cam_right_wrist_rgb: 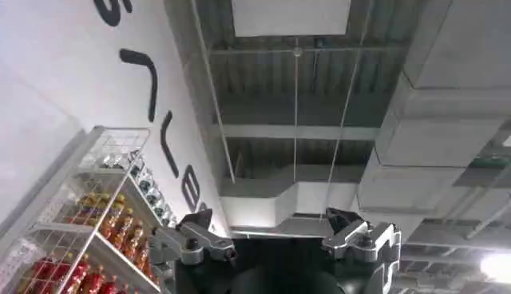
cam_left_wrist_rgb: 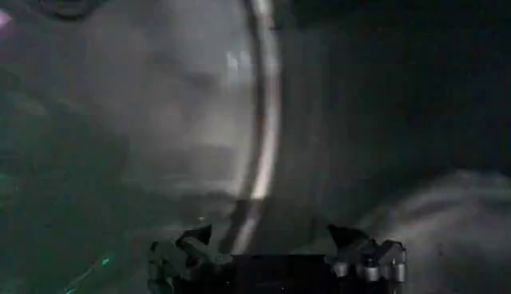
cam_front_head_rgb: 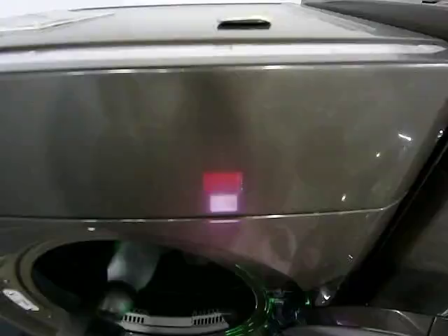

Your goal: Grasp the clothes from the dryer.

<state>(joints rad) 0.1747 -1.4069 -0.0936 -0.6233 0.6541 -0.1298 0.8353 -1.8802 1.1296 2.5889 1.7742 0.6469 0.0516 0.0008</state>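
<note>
**Fingers spread inside the drum, clothes just ahead**

Fingers (cam_left_wrist_rgb: 196,236) of your left gripper (cam_left_wrist_rgb: 275,240) stand wide apart with nothing between them, seen from the left wrist camera deep in the dark drum of the dryer (cam_front_head_rgb: 224,140). Ahead of them and off to one side lies the clothes (cam_left_wrist_rgb: 447,216), a pale grey mound resting low against the drum wall; the fingertips are near it but not touching it. A bright curved metal band (cam_left_wrist_rgb: 263,104) runs along the drum surface beyond the gripper.

From your head camera, the dryer's dark bronze-grey front panel faces you, with a small red light (cam_front_head_rgb: 222,183) glowing near its middle and a pale patch just under it. The round porthole (cam_front_head_rgb: 140,287) opens at the lower left of the machine's front, and your left arm (cam_front_head_rgb: 129,276) reaches down into it as a pale grey shape. A green glint shows at the porthole's right rim.

Your right gripper (cam_right_wrist_rgb: 275,236) points up toward the ceiling, well away from the dryer, its fingers (cam_right_wrist_rgb: 351,232) wide and holding nothing. Beside it stands a white wire rack (cam_right_wrist_rgb: 80,216) stocked with bottles, against a white wall with dark lettering.
</note>
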